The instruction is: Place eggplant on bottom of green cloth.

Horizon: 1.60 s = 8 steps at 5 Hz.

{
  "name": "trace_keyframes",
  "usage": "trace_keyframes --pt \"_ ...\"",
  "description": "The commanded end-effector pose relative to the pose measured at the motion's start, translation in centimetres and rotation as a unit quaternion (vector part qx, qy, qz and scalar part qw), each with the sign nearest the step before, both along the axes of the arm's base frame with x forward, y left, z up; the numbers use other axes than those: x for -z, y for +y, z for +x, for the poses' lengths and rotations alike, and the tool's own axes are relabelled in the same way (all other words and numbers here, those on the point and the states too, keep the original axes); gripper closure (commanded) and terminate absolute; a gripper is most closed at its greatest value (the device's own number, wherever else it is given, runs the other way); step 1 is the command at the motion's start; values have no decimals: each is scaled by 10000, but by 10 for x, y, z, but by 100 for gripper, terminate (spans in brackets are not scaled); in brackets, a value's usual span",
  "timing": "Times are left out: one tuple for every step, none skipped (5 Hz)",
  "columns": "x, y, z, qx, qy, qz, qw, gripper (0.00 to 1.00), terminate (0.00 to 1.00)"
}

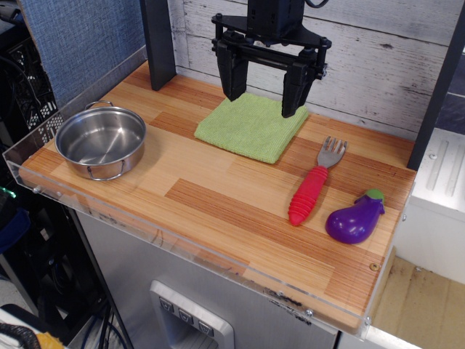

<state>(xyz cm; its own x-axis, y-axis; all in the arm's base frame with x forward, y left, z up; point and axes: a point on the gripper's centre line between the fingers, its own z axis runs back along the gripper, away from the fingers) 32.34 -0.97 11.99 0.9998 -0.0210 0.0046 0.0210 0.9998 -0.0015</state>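
The eggplant (pixel 355 218) is glossy purple with a green stem cap and lies on the wooden table near its front right corner. The green cloth (pixel 251 126) lies flat at the back middle of the table. My gripper (pixel 263 101) hangs above the cloth's far part, its two black fingers spread open and empty. It is well apart from the eggplant, which lies to the right and nearer the front.
A fork (pixel 315 182) with a red ribbed handle lies between the cloth and the eggplant. A steel pot (pixel 100 140) stands at the left. A clear plastic rim (pixel 145 233) runs along the table's front and left edges. A dark post (pixel 158 43) stands at the back left.
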Motion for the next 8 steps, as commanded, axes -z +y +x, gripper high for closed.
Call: trace_keyframes --pt "0 0 0 0 0 0 10000 0 0" --pt "6 -38 -2 -18 -133 -70 9999 0 0" --pt "17 -88 -1 -56 -356 -53 9993 0 0" --pt "28 -118 2 132 -522 43 9985 0 0" --pt "38 -122 3 552 -715 246 9956 0 0" --pt "44 -119 6 758 -702 254 9943 0 0" --pt "50 -116 8 853 -584 308 9942 0 0" --pt "58 -115 8 913 -450 296 9944 0 0"
